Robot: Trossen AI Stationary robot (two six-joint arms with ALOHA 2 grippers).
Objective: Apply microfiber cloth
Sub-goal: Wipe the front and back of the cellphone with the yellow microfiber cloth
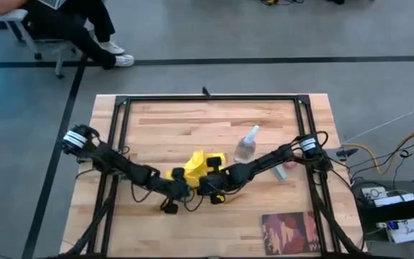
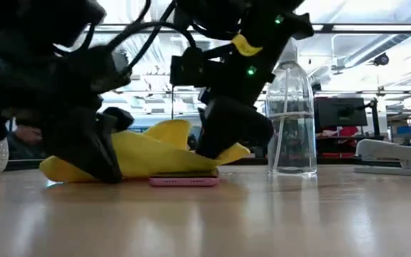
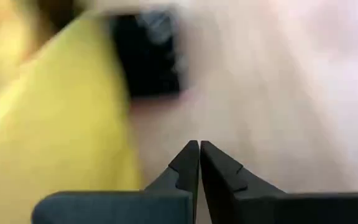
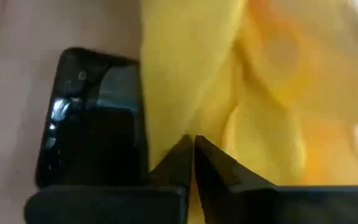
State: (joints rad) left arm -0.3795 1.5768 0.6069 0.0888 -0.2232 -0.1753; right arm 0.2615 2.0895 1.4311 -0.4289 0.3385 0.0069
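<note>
At table centre: left gripper (image 1: 169,206) fingers closed, empty, near yellow cloth (image 1: 195,165); cloth beside phone (image 4: 92,118); right gripper (image 1: 214,193) fingers pinched together at cloth edge. Spray bottle (image 1: 246,147) just right. Wood table (image 1: 171,122) bare toward far edge; book (image 1: 290,232) near right corner.

Even overhead room light; ceiling strip lights (image 2: 377,53) glare in the low view; both wrist views are heavily blurred.
</note>
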